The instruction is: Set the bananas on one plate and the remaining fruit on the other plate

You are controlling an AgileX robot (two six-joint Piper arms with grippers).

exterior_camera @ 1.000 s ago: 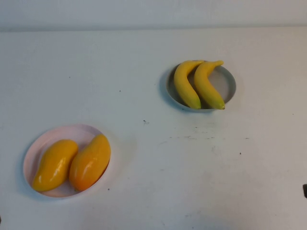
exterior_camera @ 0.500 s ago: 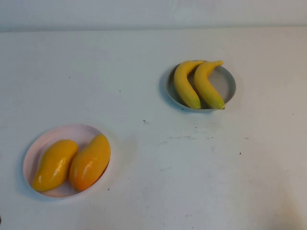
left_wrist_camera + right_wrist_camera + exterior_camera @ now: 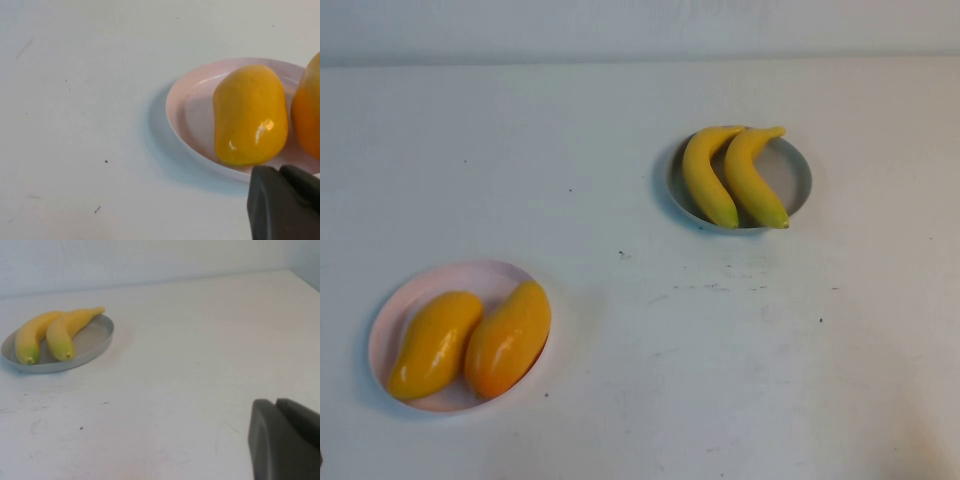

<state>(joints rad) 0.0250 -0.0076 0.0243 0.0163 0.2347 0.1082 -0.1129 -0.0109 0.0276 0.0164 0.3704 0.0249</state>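
With the glossy, likely light and slippery bananas on the grey-blue plate and mangoes on the pink plate, my left gripper and right gripper hang back, fingers pressed together, empty.

I can read no text, label, brand, number or sign anywhere: not on the bananas, the mangoes, either plate, the table, or my own grippers.
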